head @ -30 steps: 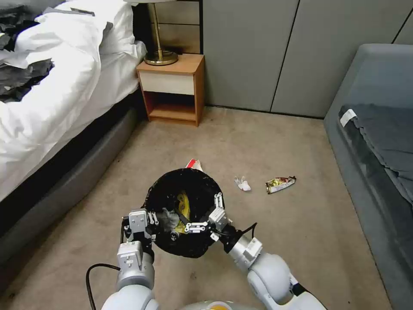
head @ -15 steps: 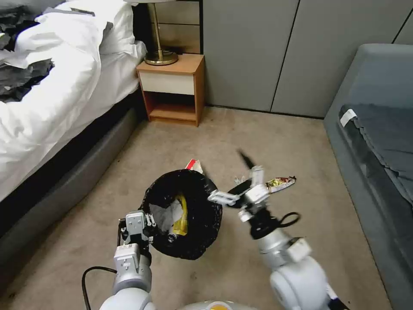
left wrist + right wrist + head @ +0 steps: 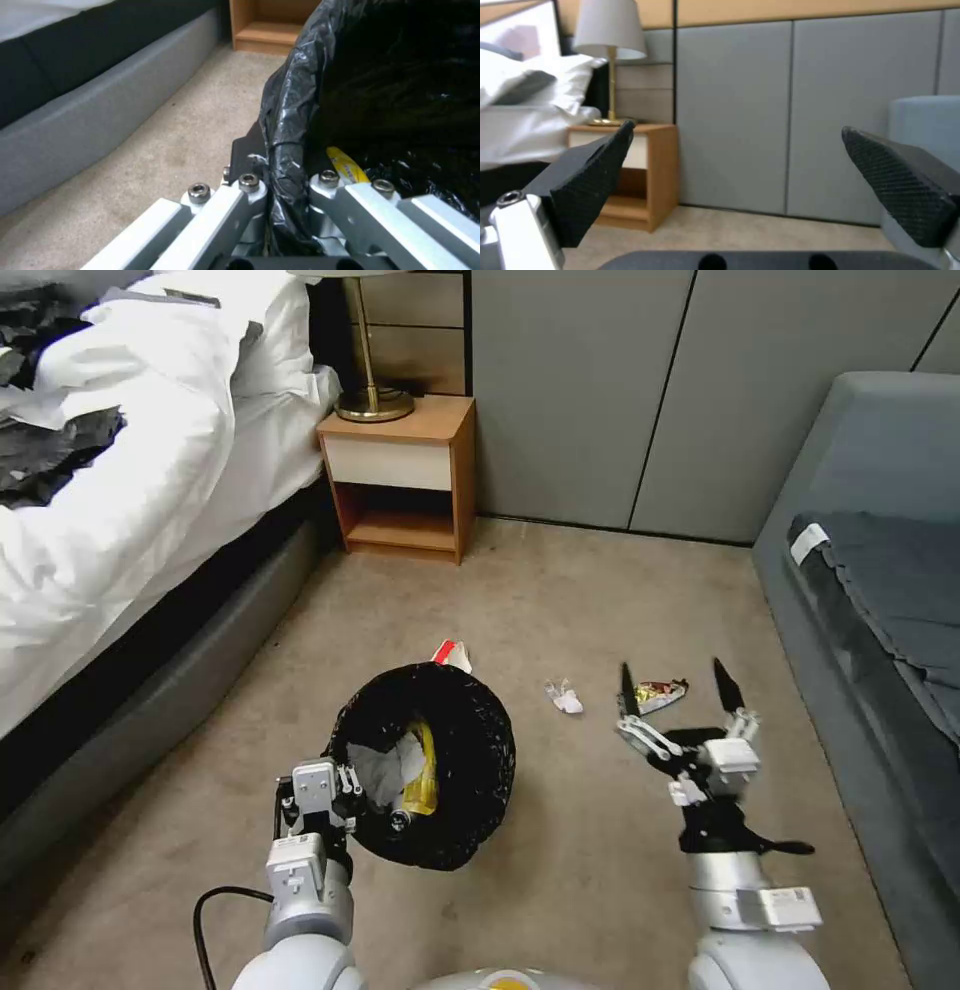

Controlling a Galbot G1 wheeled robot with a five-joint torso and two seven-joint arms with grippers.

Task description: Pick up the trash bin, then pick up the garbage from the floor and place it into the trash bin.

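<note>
Left gripper (image 3: 345, 790) clamps the bin (image 3: 425, 765), part-filled; right gripper (image 3: 675, 705) gapes; wrapper (image 3: 652, 695), tissue (image 3: 565, 698) remain at 1 o'clock.

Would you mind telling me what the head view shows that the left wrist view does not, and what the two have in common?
Head view alone: the right gripper open above the carpet, a shiny wrapper, a crumpled tissue, a red-and-white carton behind the bin, and the lamp.

Left wrist view alone: the left gripper up close, its fingers shut on the bag-lined rim.

Both: the trash bin, the yellow wrapper inside, and the nightstand.
</note>
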